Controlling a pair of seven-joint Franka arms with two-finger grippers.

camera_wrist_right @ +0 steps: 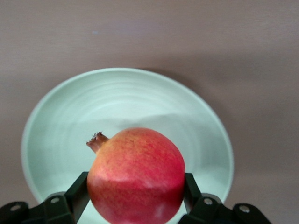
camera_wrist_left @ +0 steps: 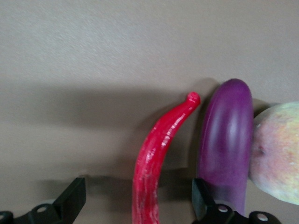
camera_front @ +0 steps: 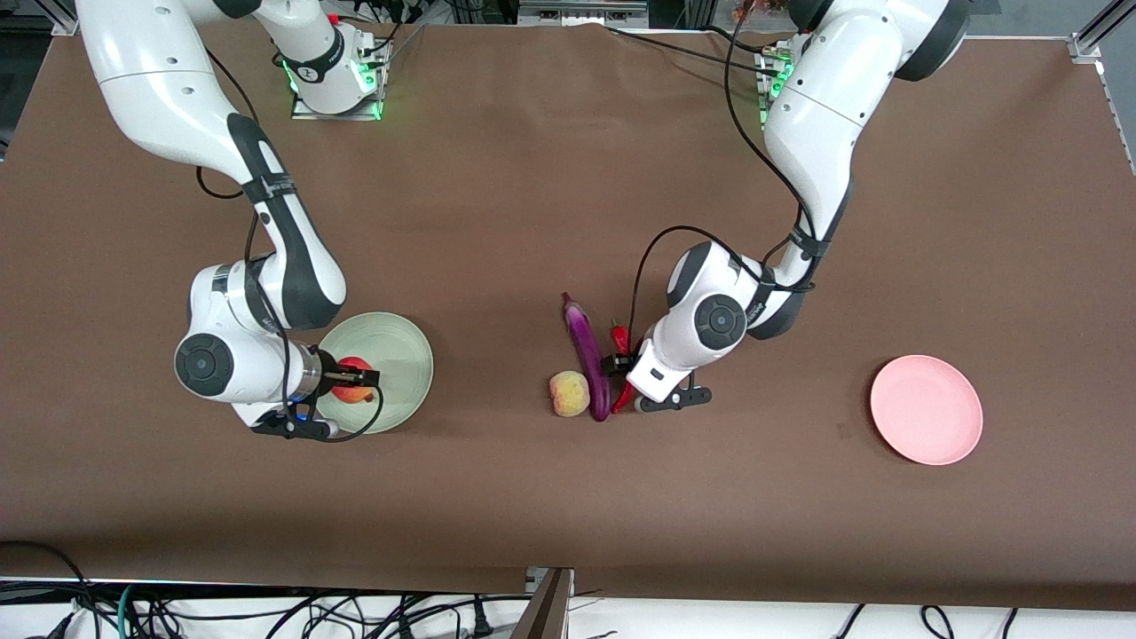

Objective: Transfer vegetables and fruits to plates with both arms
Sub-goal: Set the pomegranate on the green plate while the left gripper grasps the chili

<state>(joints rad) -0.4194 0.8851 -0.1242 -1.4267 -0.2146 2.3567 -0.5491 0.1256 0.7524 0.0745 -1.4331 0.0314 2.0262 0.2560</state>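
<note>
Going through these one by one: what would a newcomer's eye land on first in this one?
First, the red pomegranate clamped in the right gripper over the green plate, toward the right arm's end. Next, the left gripper open around the red chili pepper, which lies beside the purple eggplant and the peach mid-table. The pink plate sits bare toward the left arm's end.

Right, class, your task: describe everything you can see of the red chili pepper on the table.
The chili pepper is slim, curved, glossy red with a finely ridged, plastic-looking skin and a small knobbed tip. It lies flat on the brown table, alongside the purple eggplant, on the side toward the left arm's end; whether the two touch I cannot tell. The left gripper is low over it, its open fingers straddling the pepper without gripping it yet.
</note>
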